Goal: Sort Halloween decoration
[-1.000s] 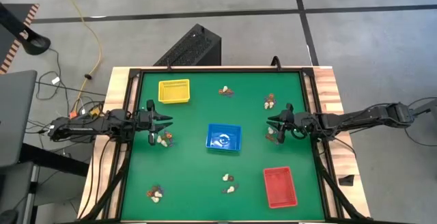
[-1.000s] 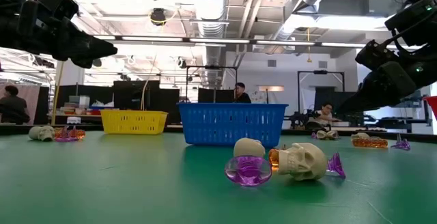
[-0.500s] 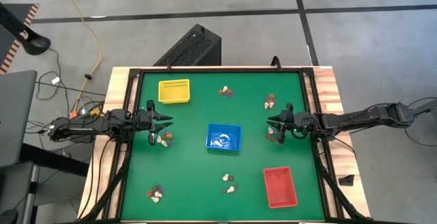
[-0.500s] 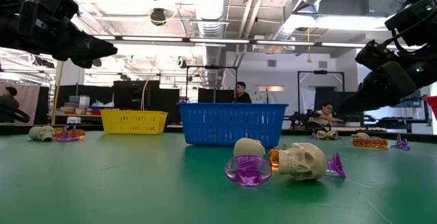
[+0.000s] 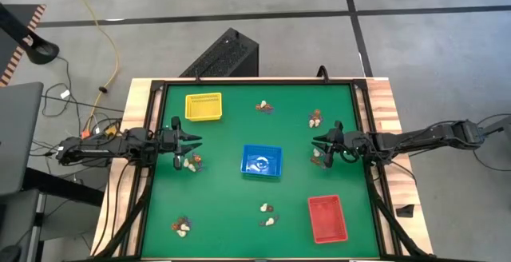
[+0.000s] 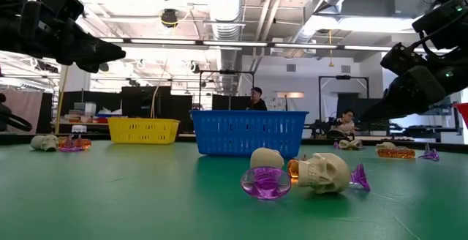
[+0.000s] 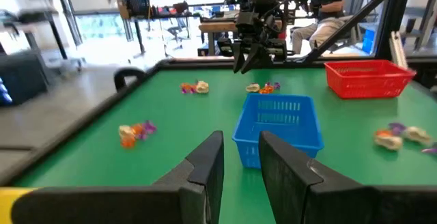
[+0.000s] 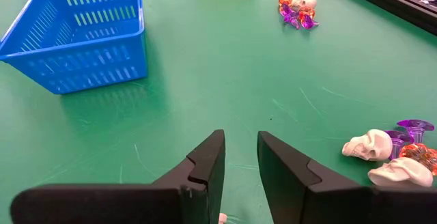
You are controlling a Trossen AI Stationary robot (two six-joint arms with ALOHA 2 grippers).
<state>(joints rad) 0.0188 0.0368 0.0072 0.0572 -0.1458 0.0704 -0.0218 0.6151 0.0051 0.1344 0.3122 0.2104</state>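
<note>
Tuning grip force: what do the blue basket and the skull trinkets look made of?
Blue slotted rectangular basket: likely rigid moulded plastic, with thin uniform ribs and a slight sheen. Cream-white skull trinket: probably hard matte plastic, opaque. Purple ring-like trinket: translucent glossy plastic; light passes through.

Left gripper (image 5: 194, 143) and right gripper (image 5: 316, 142) hover facing inward, jaws slightly parted, empty.

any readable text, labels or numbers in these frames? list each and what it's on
None readable.
Yellow tray, blue tray, red tray: no labels visible.
Skulls and other trinkets: no markings visible.
Room behind the table in the low view: any signs there are too small and blurred to read.
</note>
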